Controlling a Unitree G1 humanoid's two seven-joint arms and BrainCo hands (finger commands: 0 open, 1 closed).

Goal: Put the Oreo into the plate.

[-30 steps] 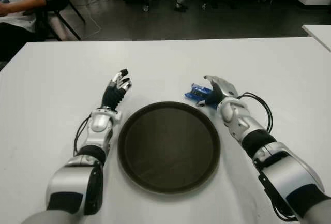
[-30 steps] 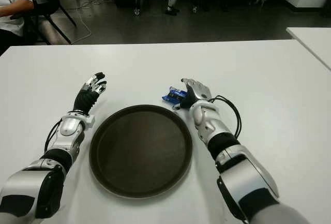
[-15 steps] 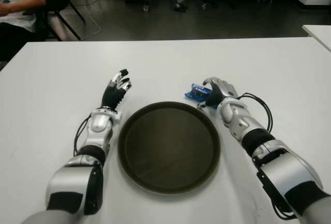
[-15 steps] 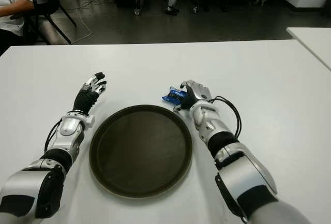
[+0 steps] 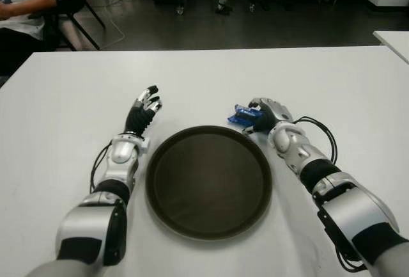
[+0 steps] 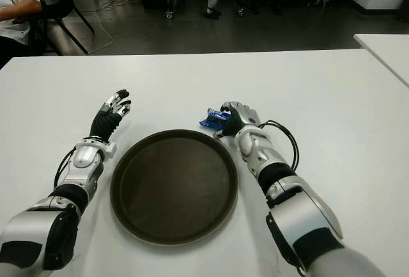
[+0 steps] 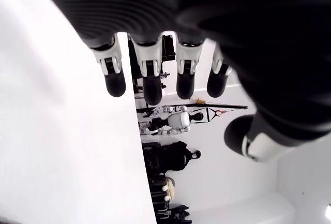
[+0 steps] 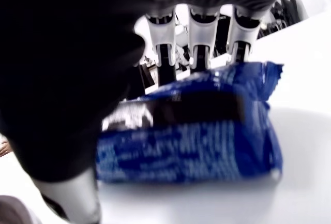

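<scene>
The Oreo is a small blue pack [image 5: 241, 118] lying on the white table [image 5: 77, 98] just past the far right rim of the round dark plate [image 5: 151, 184]. My right hand [image 5: 262, 113] is on the pack, its fingers [image 8: 199, 30] curled over the far side and the thumb [image 8: 77, 193] at the near side. Up close, the pack [image 8: 191, 131] still lies on the table surface. My left hand [image 5: 146, 104] shows left of the plate, fingers [image 7: 150, 79] spread and holding nothing. The plate holds nothing.
A seated person [image 5: 19, 8] is at the far left, beyond the table's back corner. A second white table [image 5: 395, 39] stands at the far right. Chairs and equipment line the dark floor behind.
My right hand's fingers have curled down from flat and closed around the Oreo pack. The left hand and the plate have not moved.
</scene>
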